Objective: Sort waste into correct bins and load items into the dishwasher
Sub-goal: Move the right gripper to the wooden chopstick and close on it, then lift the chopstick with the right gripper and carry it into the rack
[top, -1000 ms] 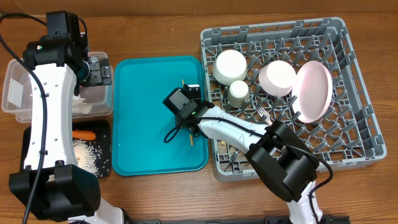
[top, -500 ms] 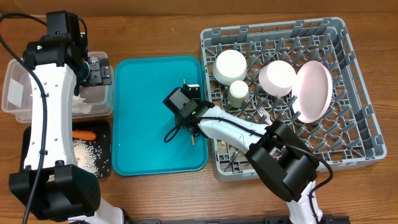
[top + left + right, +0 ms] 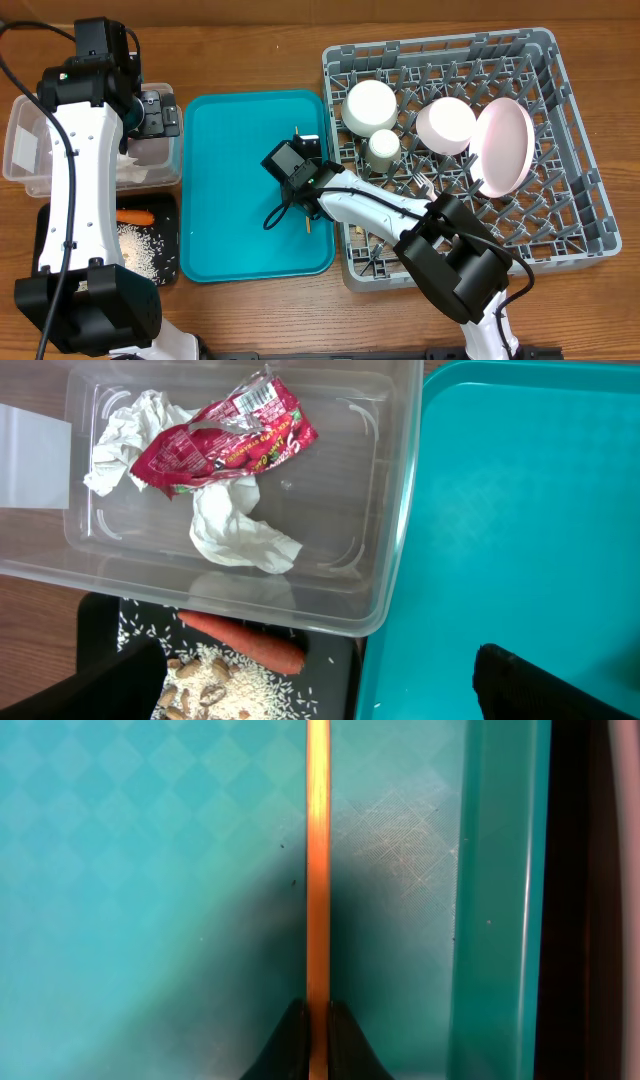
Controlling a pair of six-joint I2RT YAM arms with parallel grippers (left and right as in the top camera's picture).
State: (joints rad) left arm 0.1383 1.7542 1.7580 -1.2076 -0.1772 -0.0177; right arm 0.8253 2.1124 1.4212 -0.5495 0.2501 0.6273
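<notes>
The chopstick [image 3: 318, 870] runs off the wrist view's top edge; overhead the right tool [image 3: 300, 180] covers most.

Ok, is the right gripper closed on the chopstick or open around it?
Shut on it: in the right wrist view the right gripper pinches the chopstick from both sides, over the teal tray.

The chopstick [image 3: 318, 870] looked like smooth wood; the teal tray [image 3: 120, 870] was faintly diamond-textured plastic; the tub [image 3: 398, 480] clear plastic, the wrapper [image 3: 225, 445] glossy, crinkled
</notes>
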